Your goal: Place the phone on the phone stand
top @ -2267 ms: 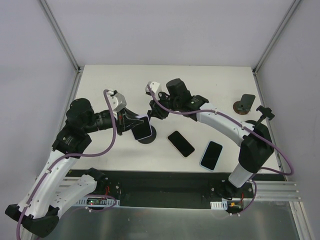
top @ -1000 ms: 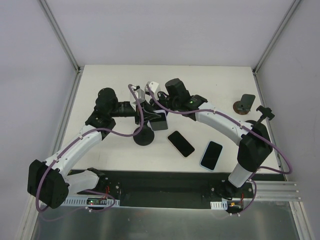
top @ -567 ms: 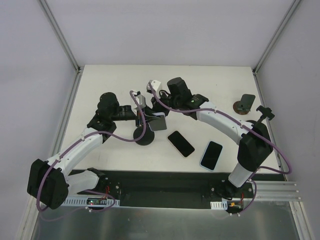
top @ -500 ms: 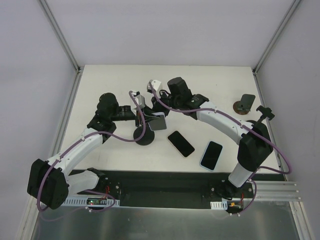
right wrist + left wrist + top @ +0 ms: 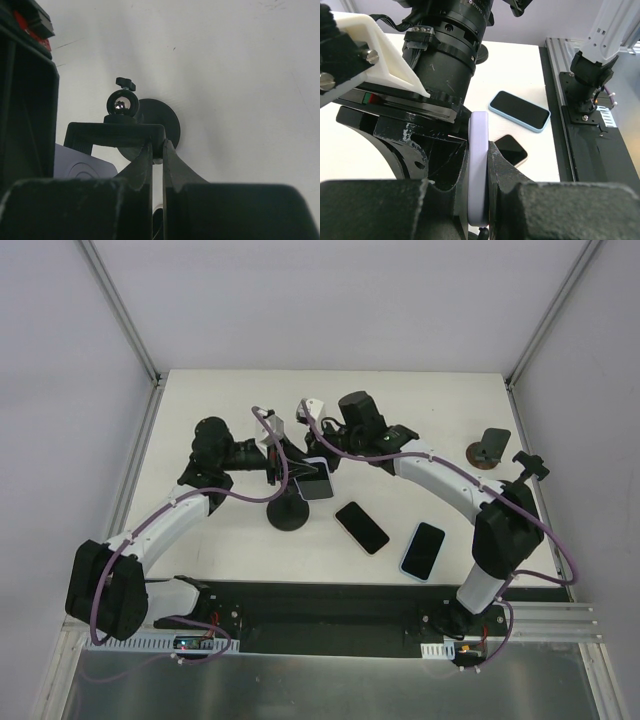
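While the left gripper (image 5: 479, 146) clamps the lavender phone (image 5: 479, 167) edge-on between its fingers, close beside the right gripper (image 5: 157, 145) pinching the phone stand (image 5: 120, 132), it should ease the phone squarely into that stand.

The left arm (image 5: 165, 520) and right arm (image 5: 440, 480) share white link shells and black joint housings, each trailed by a purple cable (image 5: 572, 560). A white printed camera mount (image 5: 380, 47) at the wrist carries silver screws (image 5: 370, 56). The jaws are matt black, and the left pair's housing looks scuffed.
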